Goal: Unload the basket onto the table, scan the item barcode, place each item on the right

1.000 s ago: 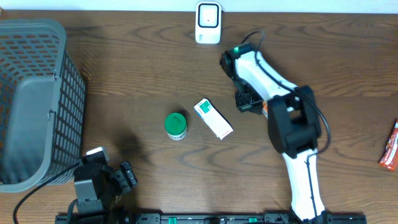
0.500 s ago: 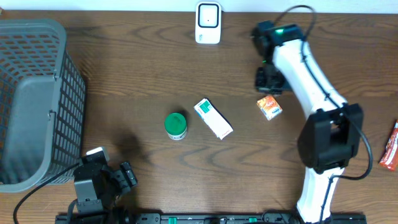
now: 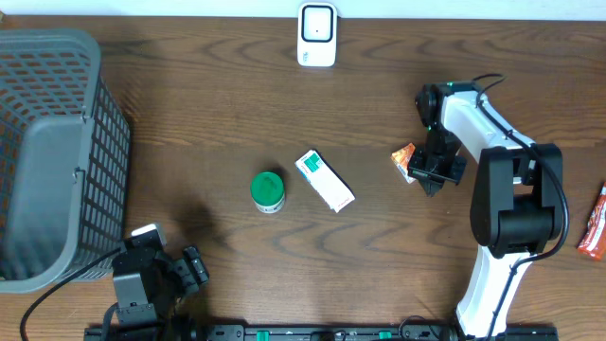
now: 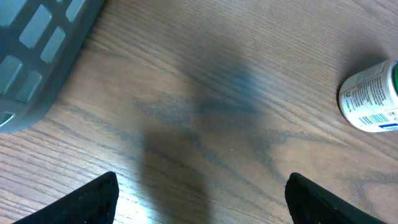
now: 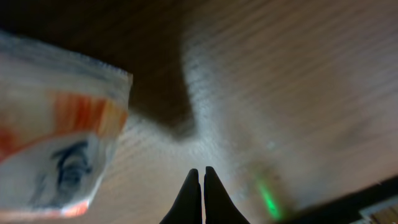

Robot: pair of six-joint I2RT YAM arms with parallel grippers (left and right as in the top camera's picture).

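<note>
One orange packet (image 3: 405, 160) lies just beside the right claw (image 5: 200, 180), pinched shut and empty, the left claw (image 4: 202, 205) gapes wide, and one scanner (image 3: 316, 34), one bottle (image 3: 268, 191), one box (image 3: 325, 180) and one basket (image 3: 57, 152) sit around.

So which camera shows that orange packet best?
The overhead view: the packet shows sharp on the table, though about half hidden by the right gripper. The right wrist view has it close but blurred and cut off; the left wrist view misses it.

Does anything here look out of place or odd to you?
A red packet lies alone at the far right, apart from the other items. The right gripper is shut on nothing, with the orange packet just beside it.
</note>
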